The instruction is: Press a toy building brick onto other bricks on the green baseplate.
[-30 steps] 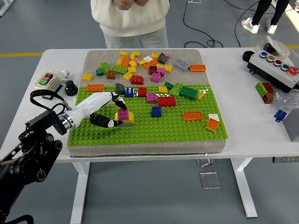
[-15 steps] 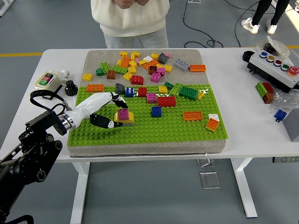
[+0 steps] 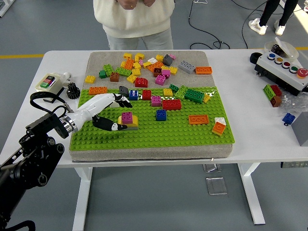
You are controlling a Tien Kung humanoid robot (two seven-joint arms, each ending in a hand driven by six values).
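Note:
A magenta brick sits on top of a yellow brick on the left part of the green baseplate. My left hand, white with black fingertips, reaches in from the left and brackets this stack. Its fingers are spread and lifted just above and behind the magenta brick. The thumb lies low at the yellow brick's front left. The hand holds nothing. Other bricks stand pressed on the plate, among them a blue one, a red one and an orange one.
Several loose bricks lie on the grey pad beyond the plate. A person stands at the far side, hands together away from the table. A button box sits at the left, a control box and a few bricks at the right.
My left hand's fingers have lifted off the top of the magenta brick and spread upward. The magenta brick stays on the yellow one.

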